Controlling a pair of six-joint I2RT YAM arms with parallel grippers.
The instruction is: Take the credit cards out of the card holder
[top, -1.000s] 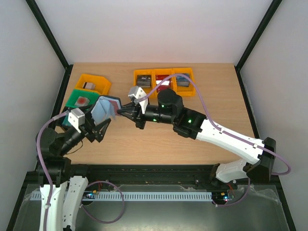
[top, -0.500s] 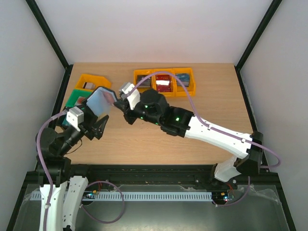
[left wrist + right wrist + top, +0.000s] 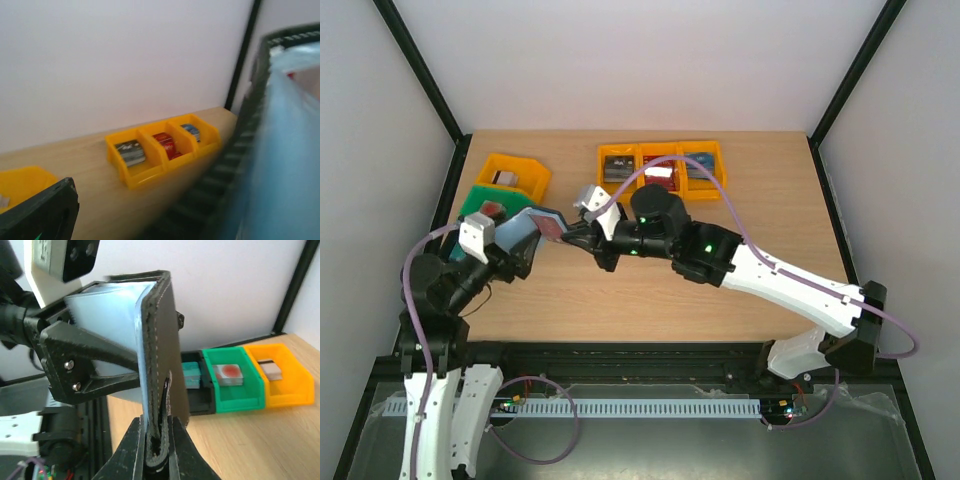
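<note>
Opening step: right gripper [image 3: 157,436] pinches card holder [image 3: 162,340] by the left edge of the desk [image 3: 650,300] (left gripper [image 3: 515,252] open); next, part it.

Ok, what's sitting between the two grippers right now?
Only the card holder, spread open in the air: the left gripper is open by one flap, the right gripper pinches the black flap's edge. The right wrist view shows it best.

Overhead view, close wrist views (bins [image 3: 150,172] shared)
</note>
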